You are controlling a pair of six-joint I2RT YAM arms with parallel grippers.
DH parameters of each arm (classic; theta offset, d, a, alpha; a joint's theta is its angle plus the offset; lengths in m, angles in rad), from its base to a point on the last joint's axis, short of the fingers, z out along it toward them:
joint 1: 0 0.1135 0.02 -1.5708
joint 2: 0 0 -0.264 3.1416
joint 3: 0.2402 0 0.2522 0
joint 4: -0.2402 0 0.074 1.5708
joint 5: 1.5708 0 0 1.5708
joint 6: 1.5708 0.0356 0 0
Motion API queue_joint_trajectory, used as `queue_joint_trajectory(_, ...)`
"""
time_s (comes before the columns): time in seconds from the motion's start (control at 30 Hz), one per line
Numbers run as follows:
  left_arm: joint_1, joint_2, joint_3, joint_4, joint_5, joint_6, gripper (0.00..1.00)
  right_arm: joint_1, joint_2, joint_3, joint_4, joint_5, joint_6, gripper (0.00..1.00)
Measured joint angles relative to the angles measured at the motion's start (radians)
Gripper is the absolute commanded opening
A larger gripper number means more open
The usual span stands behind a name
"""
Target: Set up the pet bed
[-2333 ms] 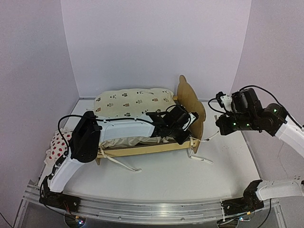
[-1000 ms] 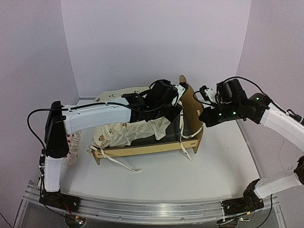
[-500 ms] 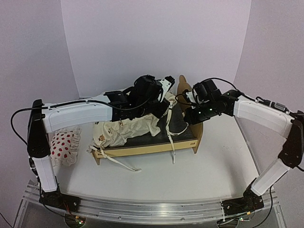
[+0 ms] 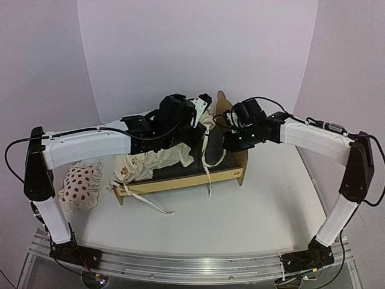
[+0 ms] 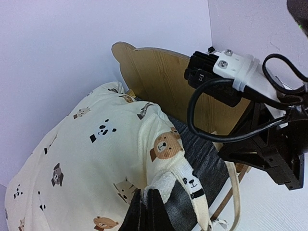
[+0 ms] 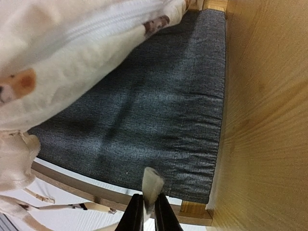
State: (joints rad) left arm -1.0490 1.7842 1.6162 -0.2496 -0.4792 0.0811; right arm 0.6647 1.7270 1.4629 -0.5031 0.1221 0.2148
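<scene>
The pet bed (image 4: 180,180) stands mid-table, its bear-ear headboard (image 4: 224,106) at the right end and much of its dark grey base (image 5: 204,154) uncovered. The cream bear-print cushion (image 4: 153,164) lies bunched over the bed's left part. My left gripper (image 4: 203,126) is shut on the cushion's right corner and holds it lifted; the pinch shows in the left wrist view (image 5: 147,204). My right gripper (image 4: 225,144) hovers over the grey base (image 6: 144,96) beside the headboard (image 6: 264,120), with its jaws pinched on a cream tie strip (image 6: 153,183).
A small white pillow with red spots (image 4: 81,185) lies on the table left of the bed. Loose cream ties (image 4: 150,206) trail from the bed's front rail onto the white tabletop. Lilac walls close in behind and on both sides.
My left gripper has carried the cushion corner higher and further left, baring more grey base. My right gripper has moved left, in over the bed by the headboard. The bed has shifted slightly left.
</scene>
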Motion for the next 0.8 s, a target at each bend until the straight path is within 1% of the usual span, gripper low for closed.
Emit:
queue_joint_trajectory(0.17,0.010,-0.033,-0.035,0.008,-0.017,-0.002,0.00,0.000,0.052,0.000,-0.014,-0.034,0.020,0.12)
queue_joint_trajectory(0.3,0.017,-0.057,-0.062,0.008,-0.021,-0.003,0.00,0.007,0.050,0.003,-0.023,-0.047,0.022,0.11)
queue_joint_trajectory(0.5,0.032,-0.073,-0.093,0.023,-0.022,-0.007,0.00,0.024,0.049,0.048,-0.003,-0.039,0.023,0.06)
queue_joint_trajectory(0.57,0.039,-0.084,-0.107,0.024,-0.021,-0.011,0.00,0.030,0.052,0.069,0.006,0.013,0.022,0.04)
queue_joint_trajectory(0.8,0.063,-0.143,-0.147,0.026,-0.022,-0.029,0.00,0.043,0.058,0.089,0.031,0.296,0.008,0.01)
